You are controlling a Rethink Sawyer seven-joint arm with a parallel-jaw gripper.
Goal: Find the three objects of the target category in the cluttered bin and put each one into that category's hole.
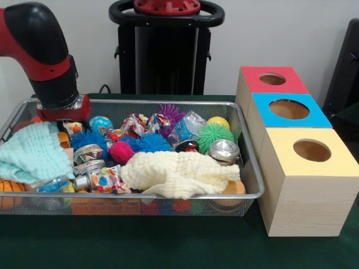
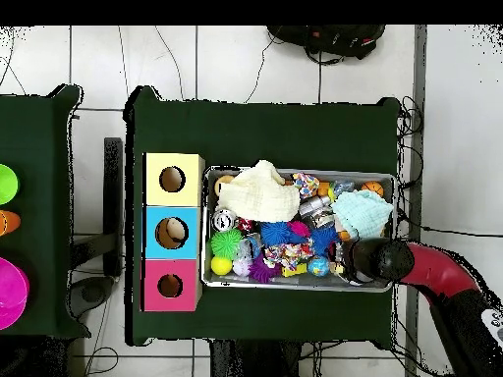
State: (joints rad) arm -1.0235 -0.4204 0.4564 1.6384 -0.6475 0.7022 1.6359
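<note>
The silver wire mesh bin (image 1: 140, 196) stands on the green table, full of clutter, and also shows in the overhead view (image 2: 295, 286). In it lie a pale yellow cloth (image 1: 179, 172), a mint cloth (image 1: 31, 151), green (image 1: 214, 134), blue (image 1: 148, 143) and pink (image 1: 120, 151) spiky balls, a crushed silver can (image 1: 224, 150), a clear plastic bottle (image 1: 188, 126) and a yellow ball (image 1: 219, 121). My gripper (image 1: 63, 112) reaches down into the bin's far left corner, behind the mint cloth. Its tips are hidden. In the overhead view the gripper (image 2: 365, 257) is at the bin's lower right corner.
Three wooden boxes with round holes stand in a row right of the bin: red top (image 1: 273, 79), blue top (image 1: 289, 109), yellow top (image 1: 311, 150). The robot's black pedestal (image 1: 165, 50) stands behind the bin. A side table with coloured dishes (image 2: 8, 285) shows at the overhead's left.
</note>
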